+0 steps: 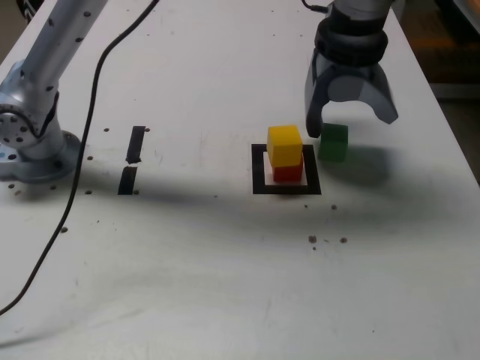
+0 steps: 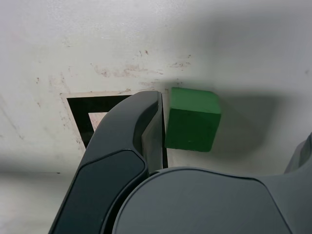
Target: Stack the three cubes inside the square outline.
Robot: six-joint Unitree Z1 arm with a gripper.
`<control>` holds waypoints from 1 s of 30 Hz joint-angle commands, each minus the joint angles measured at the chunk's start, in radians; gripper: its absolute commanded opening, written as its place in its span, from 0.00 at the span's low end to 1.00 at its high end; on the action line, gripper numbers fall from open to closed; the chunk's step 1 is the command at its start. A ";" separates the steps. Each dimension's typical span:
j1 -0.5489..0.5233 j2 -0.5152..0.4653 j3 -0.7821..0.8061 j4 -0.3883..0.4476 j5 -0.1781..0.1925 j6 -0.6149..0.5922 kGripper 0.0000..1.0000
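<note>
Jaws: spread wide, positioned over the green cube (image 1: 333,142), right of frame centre.
Handling: judged light, rigid; opposite flat side faces to be gripped.

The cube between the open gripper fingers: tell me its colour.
Green, clearest in the wrist view.

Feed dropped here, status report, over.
Gripper open, straddling small green cube, not gripping. Yellow cube on red cube inside black tape square outline. Nothing blocking.

The silver-grey arm (image 1: 52,45) is showing small dark screws, a black cable (image 1: 94,82) is trailing, and the gripper (image 1: 351,120) is wearing dark-grey curved fingers (image 2: 122,161).
</note>
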 commanded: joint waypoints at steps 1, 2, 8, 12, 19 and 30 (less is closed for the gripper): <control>0.001 0.004 0.007 -0.007 -0.003 0.002 0.99; 0.001 0.004 0.011 -0.010 -0.004 0.002 0.99; 0.002 0.006 0.034 -0.020 -0.017 0.002 0.98; 0.003 0.010 0.050 -0.034 -0.035 0.002 0.96; 0.003 0.014 0.071 -0.058 -0.053 0.002 0.95; 0.005 0.018 0.112 -0.090 -0.081 0.006 0.92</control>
